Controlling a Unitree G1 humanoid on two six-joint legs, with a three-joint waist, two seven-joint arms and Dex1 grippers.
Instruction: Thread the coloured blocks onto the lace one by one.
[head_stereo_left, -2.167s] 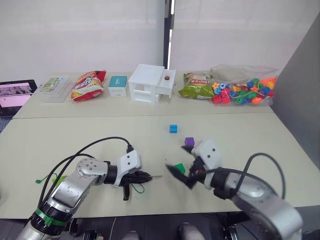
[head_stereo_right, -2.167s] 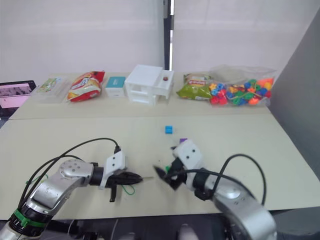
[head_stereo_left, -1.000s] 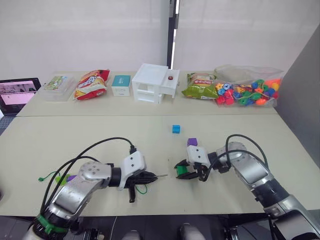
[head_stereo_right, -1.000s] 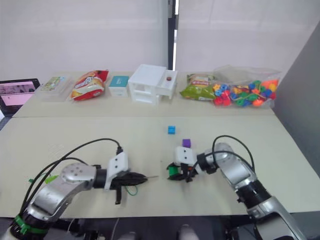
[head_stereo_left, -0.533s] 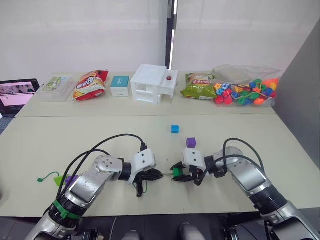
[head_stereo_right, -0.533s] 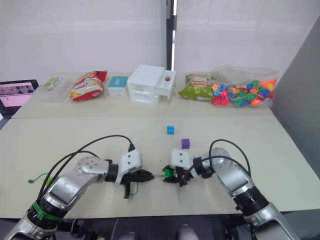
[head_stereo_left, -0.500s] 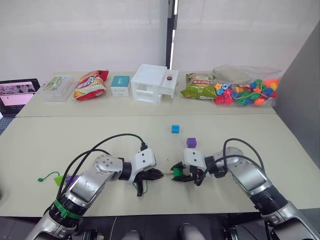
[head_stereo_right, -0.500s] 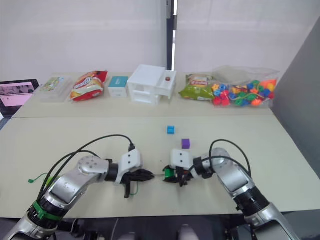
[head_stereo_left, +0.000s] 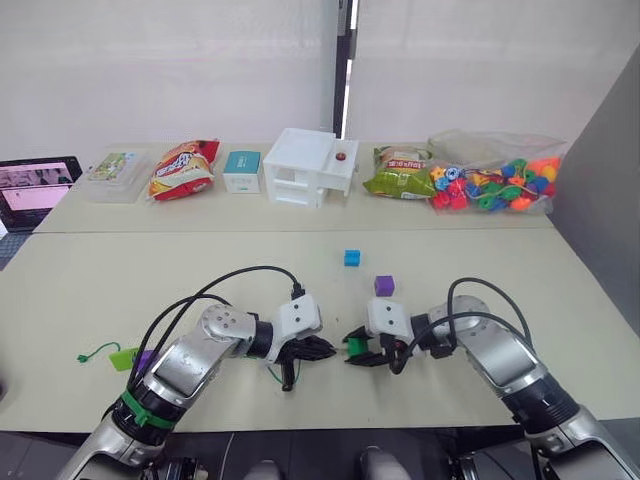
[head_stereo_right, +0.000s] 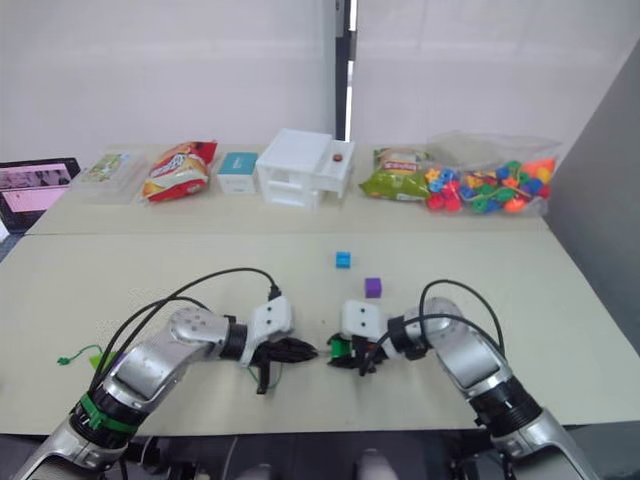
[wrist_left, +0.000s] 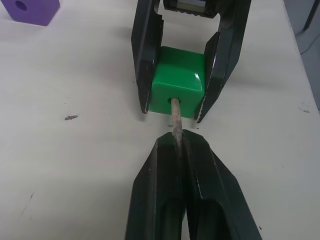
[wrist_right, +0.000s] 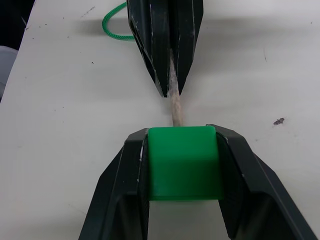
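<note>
My right gripper (wrist_right: 182, 136) is shut on a green block (head_stereo_left: 354, 346) and holds it just above the table. My left gripper (wrist_left: 178, 142) is shut on the lace, pinching its stiff pale tip (wrist_left: 175, 112). The tip enters the hole in the green block's (wrist_left: 177, 82) side. The lace's green cord (wrist_right: 116, 25) loops beneath the left gripper (head_stereo_left: 322, 349). Farther left on the table lie a light green block (head_stereo_left: 123, 358), a purple block (head_stereo_left: 146, 356) and the lace's stopper end (head_stereo_left: 92, 352). A blue block (head_stereo_left: 351, 258) and another purple block (head_stereo_left: 383, 285) sit loose behind the grippers.
Along the back of the table (head_stereo_left: 80, 290) stand a laptop (head_stereo_left: 35, 190), a clear box (head_stereo_left: 112, 172), a red snack bag (head_stereo_left: 180, 170), a teal box (head_stereo_left: 241, 170), a white drawer box (head_stereo_left: 310, 168), a green snack bag (head_stereo_left: 395, 172) and a bag of round beads (head_stereo_left: 495, 183).
My left gripper has moved right toward the right gripper. The lace's tip, earlier a gap away from the green block, now sits in its hole. The right gripper has moved down and closed on the green block.
</note>
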